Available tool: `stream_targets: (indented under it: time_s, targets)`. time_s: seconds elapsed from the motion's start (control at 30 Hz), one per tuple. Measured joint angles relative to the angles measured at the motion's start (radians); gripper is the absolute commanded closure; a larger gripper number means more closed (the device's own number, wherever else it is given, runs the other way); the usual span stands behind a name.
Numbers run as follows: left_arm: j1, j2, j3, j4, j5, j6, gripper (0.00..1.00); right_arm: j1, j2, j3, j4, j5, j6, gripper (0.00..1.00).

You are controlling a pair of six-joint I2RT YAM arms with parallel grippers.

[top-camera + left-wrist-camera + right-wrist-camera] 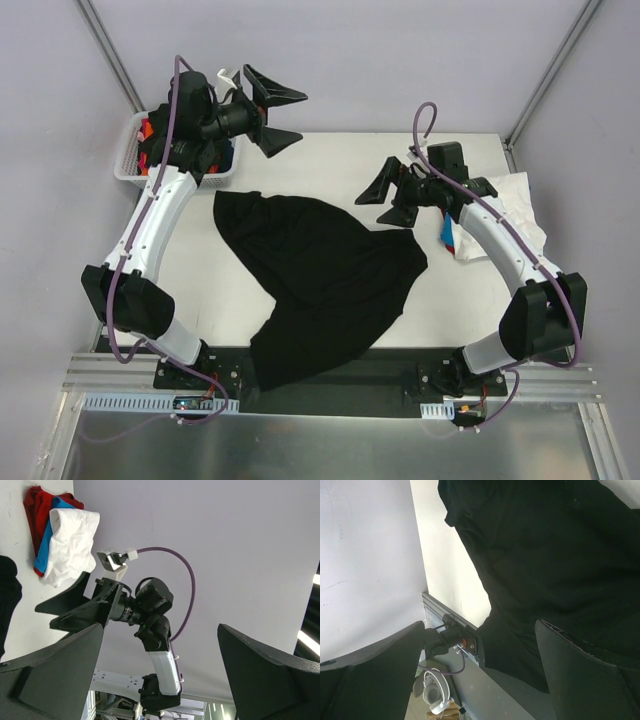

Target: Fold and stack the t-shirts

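A large black cloth t-shirt (320, 275) is laid crumpled on the white desk (330, 165); the left claw (283, 117) and right claw (386, 202) are spread wide, empty.

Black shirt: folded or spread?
Spread, not folded: the black shirt lies rumpled across the table, lower end over the near edge.

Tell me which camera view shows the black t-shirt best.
The top external view: the whole black t-shirt lies crumpled on the table, outline complete. The right wrist view shows only a large part of it, close up. The left wrist view catches only a dark sliver at its left edge.
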Motion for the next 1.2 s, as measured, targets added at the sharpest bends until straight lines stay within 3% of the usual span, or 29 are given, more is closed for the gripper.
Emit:
stream_targets:
  time_s: [0.3, 0.43, 0.5, 0.53, 0.63, 0.67, 0.7, 0.73, 0.77, 0.93, 1.07, 1.2]
  targets:
    - [0.0, -0.03, -0.014, 0.024, 0.0, -0.001, 0.09, 0.011, -0.015, -0.087, 0.005, 0.019, -0.013, 0.04]
    - [0.001, -0.095, -0.135, 0.043, 0.002, 0.012, 0.09, 0.018, -0.06, -0.132, -0.005, 0.015, -0.022, 0.03]
    - [0.001, -0.146, -0.231, 0.042, 0.004, 0.024, 0.07, 0.018, -0.092, -0.143, -0.016, -0.001, -0.018, 0.29]
    - [0.001, -0.172, -0.28, 0.036, 0.004, 0.034, 0.07, 0.018, -0.112, -0.144, -0.03, -0.004, -0.018, 0.61]
    - [0.001, -0.25, -0.417, -0.041, -0.011, 0.099, 0.08, 0.018, -0.174, -0.122, -0.124, 0.025, -0.04, 0.93]
    - [0.0, -0.276, -0.459, -0.082, -0.031, 0.14, 0.09, 0.018, -0.188, -0.096, -0.19, 0.055, -0.057, 0.93]
    - [0.0, -0.299, -0.491, -0.136, -0.053, 0.182, 0.09, 0.019, -0.194, -0.069, -0.244, 0.092, -0.075, 0.83]
    - [0.0, -0.318, -0.514, -0.193, -0.08, 0.23, 0.09, 0.02, -0.196, -0.033, -0.305, 0.133, -0.095, 0.43]
    - [0.0, -0.331, -0.53, -0.245, -0.108, 0.279, 0.08, 0.02, -0.196, -0.005, -0.354, 0.177, -0.119, 0.33]
    - [0.0, -0.341, -0.575, -0.476, -0.283, 0.531, 0.06, 0.02, -0.212, -0.052, -0.458, 0.34, -0.222, 0.19]
    - [0.0, -0.308, -0.623, -0.564, -0.367, 0.648, 0.05, -0.003, -0.191, -0.166, -0.472, 0.379, -0.276, 0.19]
    - [0.0, -0.252, -0.642, -0.618, -0.411, 0.716, 0.06, -0.106, -0.103, -0.214, -0.438, 0.361, -0.315, 0.21]
